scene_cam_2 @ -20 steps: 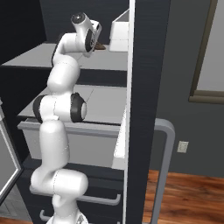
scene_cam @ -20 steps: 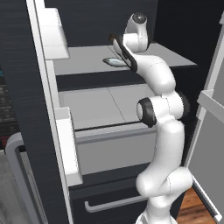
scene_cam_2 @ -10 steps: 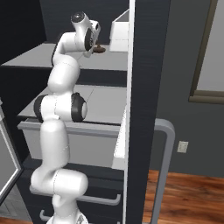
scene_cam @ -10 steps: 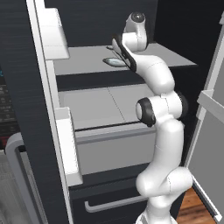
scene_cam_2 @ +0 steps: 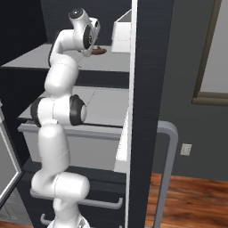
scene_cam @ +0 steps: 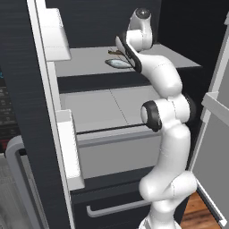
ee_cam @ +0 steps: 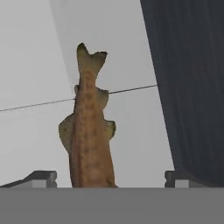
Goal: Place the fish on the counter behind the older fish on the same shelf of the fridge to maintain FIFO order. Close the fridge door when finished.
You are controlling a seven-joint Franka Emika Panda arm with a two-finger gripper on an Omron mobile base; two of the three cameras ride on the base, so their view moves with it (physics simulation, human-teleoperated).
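Your gripper stands spread either side of the fish, whose length points straight ahead over the shelf.

Brown mottled fish, grey shelf

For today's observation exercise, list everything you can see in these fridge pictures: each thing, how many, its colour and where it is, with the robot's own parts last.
Brown fish: one, mottled brown, lying on the upper shelf between the fingertips.
Older fish: one, pale silver-grey, on the upper shelf in front of the hand.
Upper shelf: one, light grey, inside the fridge.
Lower shelf: one, light grey, centre seam.
Drawer: one, grey, under the lower shelf.
Fridge: one, dark charcoal, doors open.
Door bins: several, white, on the doors.
Floor: reddish wood.
Gripper: one, dark fingertips apart, either side of the brown fish.
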